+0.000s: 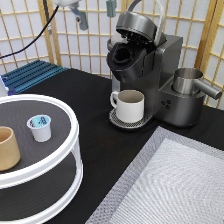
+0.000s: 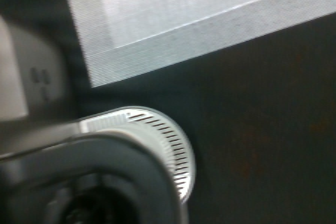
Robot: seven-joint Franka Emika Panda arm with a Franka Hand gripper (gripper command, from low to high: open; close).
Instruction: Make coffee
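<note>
The coffee pod (image 1: 39, 126), white with a blue-and-white foil top, stands upright on the top tier of a white round rack (image 1: 70, 145) at the exterior view's left. The grey coffee machine (image 1: 165, 65) stands at the top middle with its lid (image 1: 135, 24) raised and its pod chamber (image 1: 122, 55) open. A cream mug (image 1: 129, 105) sits on its drip tray (image 1: 117, 121). My gripper (image 1: 95, 12) hangs at the top edge, left of and above the machine, open and empty. The wrist view looks down on the chamber (image 2: 97, 200) and the drip tray (image 2: 169, 145).
A tan handleless cup (image 1: 7, 148) stands on the rack beside the pod. A metal jug (image 1: 189, 80) sits on the machine's right side. A grey woven mat (image 1: 170, 185) (image 2: 165, 35) covers the bottom right. A blue rack (image 1: 30, 75) lies at the left, a slatted screen behind.
</note>
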